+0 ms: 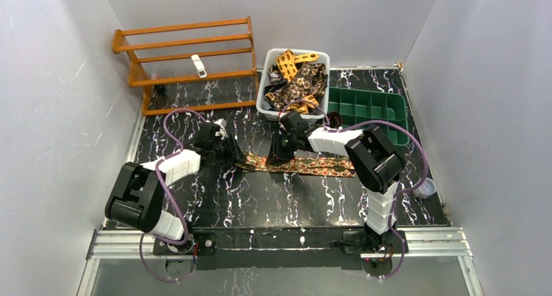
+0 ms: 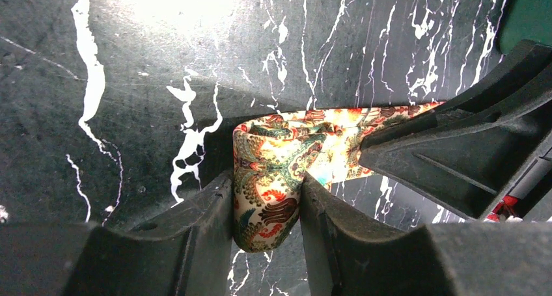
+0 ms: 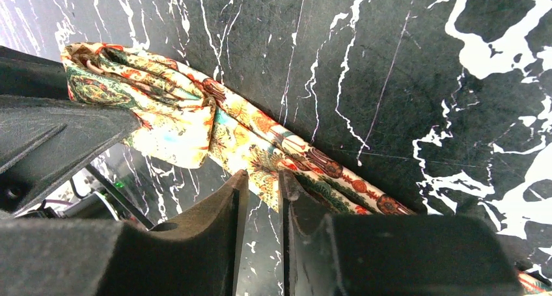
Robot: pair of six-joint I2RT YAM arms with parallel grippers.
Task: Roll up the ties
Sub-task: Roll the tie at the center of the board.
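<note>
Though full of ties (image 1: 301,81), white basket (image 1: 263,95)

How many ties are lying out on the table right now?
1: the tie stretches across mid-table, its folded end pinched in the left fingers. More ties fill the white basket, tangled, so uncounted.

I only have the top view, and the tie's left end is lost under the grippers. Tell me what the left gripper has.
Observer: The left gripper is clamped on the tie, where its end is doubled over into a loop.
Operator: Now report the right gripper.
Observer: The right gripper has its fingers parted over the tie, just beside that fold.
Operator: Say whether a coil has formed.
Observer: Only a loose folded bunch shows in the wrist views, with no tight spiral yet.
</note>
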